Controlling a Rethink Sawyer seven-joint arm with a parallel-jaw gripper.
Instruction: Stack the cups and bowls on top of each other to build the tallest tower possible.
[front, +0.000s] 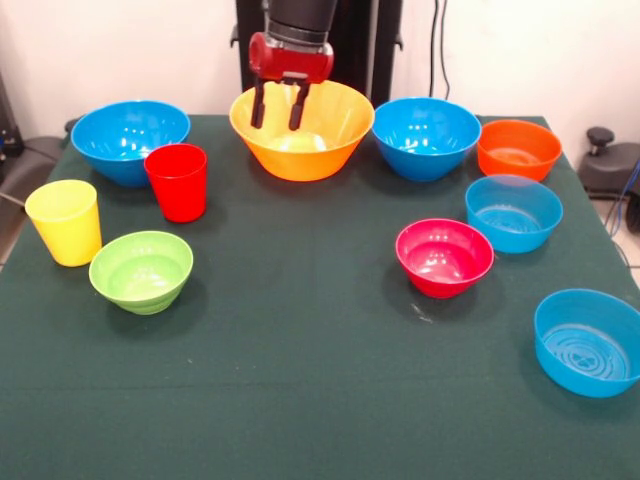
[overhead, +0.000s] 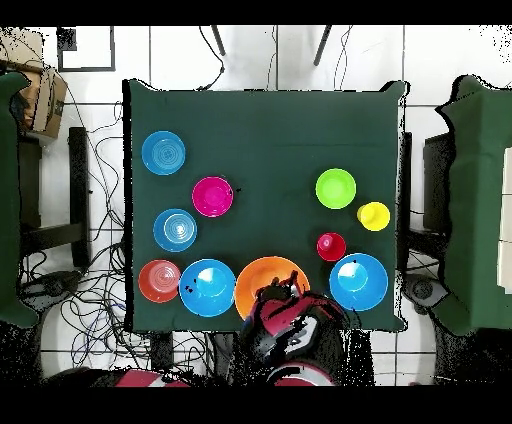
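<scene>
My gripper hangs open and empty over the big yellow-orange bowl at the table's far middle; its fingertips dip inside the rim. Nothing is stacked in that bowl. The red cup and yellow cup stand upright at the left. The light green bowl sits near them. Deep blue bowls flank the big bowl. At the right lie the orange bowl, the pink-red bowl, and two paler blue bowls.
The dark green table carries everything, each piece standing apart from the others. Dark equipment stands at both sides of the table, and cables lie on the floor around it.
</scene>
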